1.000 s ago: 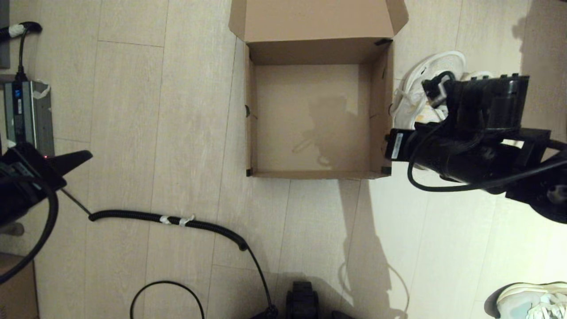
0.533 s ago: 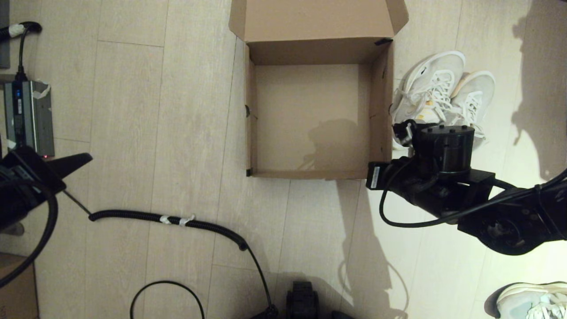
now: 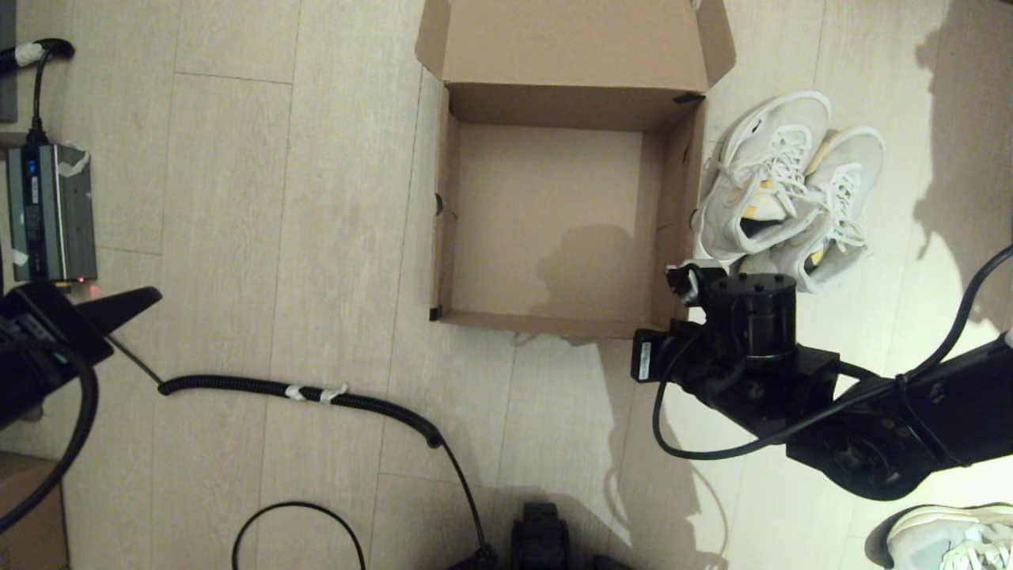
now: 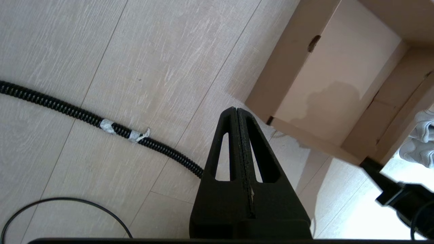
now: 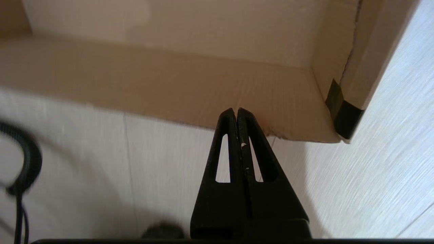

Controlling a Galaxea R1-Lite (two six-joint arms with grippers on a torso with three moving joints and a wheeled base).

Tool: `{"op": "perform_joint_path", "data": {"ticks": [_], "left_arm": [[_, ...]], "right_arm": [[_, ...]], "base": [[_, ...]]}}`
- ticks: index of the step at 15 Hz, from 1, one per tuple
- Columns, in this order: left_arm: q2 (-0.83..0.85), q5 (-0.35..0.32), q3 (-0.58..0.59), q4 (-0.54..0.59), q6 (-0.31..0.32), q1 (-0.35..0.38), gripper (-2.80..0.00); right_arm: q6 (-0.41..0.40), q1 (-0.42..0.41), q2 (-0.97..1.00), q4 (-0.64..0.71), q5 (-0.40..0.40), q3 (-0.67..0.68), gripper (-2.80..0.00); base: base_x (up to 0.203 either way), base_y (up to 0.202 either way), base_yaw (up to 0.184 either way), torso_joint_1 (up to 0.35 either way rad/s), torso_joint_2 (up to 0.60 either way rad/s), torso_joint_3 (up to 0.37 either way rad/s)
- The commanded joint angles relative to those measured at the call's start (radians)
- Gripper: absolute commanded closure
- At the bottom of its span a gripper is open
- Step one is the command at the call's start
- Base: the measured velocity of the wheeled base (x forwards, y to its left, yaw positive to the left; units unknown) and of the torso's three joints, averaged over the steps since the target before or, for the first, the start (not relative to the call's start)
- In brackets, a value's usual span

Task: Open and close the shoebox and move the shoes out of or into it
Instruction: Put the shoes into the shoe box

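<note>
The shoebox (image 3: 442,222) lies open and empty on the floor, its lid flap standing up at the far side, with black tape on its corner (image 5: 344,115). The two white mesh shoes (image 3: 779,190) lie side by side on the floor just right of the box. My right arm (image 3: 744,348) hangs at the box's near right corner. Its gripper (image 5: 236,110) is shut and empty, tips close to the outside of the front wall (image 5: 169,88). My left gripper (image 3: 150,297) is shut and empty, parked far left of the box (image 4: 305,135).
A black corrugated cable (image 3: 301,390) runs across the floor in front of the box. A grey device (image 3: 49,210) sits at the far left, a brown carton (image 3: 28,514) at the bottom left. A bluish-grey sneaker (image 3: 950,534) lies at the bottom right.
My right arm has drawn back from over the shoes to the box's near right corner, uncovering both shoes. The box has shifted slightly toward me and turned a little. The left arm barely moved.
</note>
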Motion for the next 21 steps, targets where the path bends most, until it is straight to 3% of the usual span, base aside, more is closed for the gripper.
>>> {"op": "perform_joint_path", "data": {"ticks": [1,8,13,15,17,19,21], "left_arm": [[-0.010,0.001,0.001,-0.002,-0.002,0.000,0.00],[-0.011,-0.002,-0.007,0.012,-0.002,-0.001,0.00],[0.164,-0.027,-0.062,0.000,-0.004,-0.070,0.00],[0.263,-0.027,-0.065,-0.022,-0.013,-0.125,0.00],[0.356,-0.023,-0.066,-0.126,-0.030,-0.181,0.00],[0.367,0.007,-0.059,-0.199,-0.039,-0.261,0.00],[0.321,0.049,-0.037,-0.206,-0.041,-0.291,0.00]], "right_arm": [[0.002,0.025,0.005,-0.005,-0.017,0.019,0.00],[-0.024,0.000,-0.118,-0.018,-0.041,0.012,0.00],[-0.032,-0.033,-0.362,0.137,-0.042,0.023,0.00],[-0.042,-0.090,-0.437,0.183,-0.042,0.033,0.00],[-0.049,-0.143,-0.494,0.218,-0.045,0.070,0.00],[-0.064,-0.232,-0.506,0.255,-0.050,0.107,0.00],[-0.087,-0.343,-0.453,0.259,-0.049,0.098,0.00]], "base": [[0.000,0.000,0.000,0.000,0.00,0.000],[0.000,0.000,0.000,0.000,0.00,0.000],[0.000,0.000,0.000,0.000,0.00,0.000],[0.000,0.000,0.000,0.000,0.00,0.000],[0.000,0.000,0.000,0.000,0.00,0.000],[0.000,0.000,0.000,0.000,0.00,0.000],[0.000,0.000,0.000,0.000,0.00,0.000]]}}
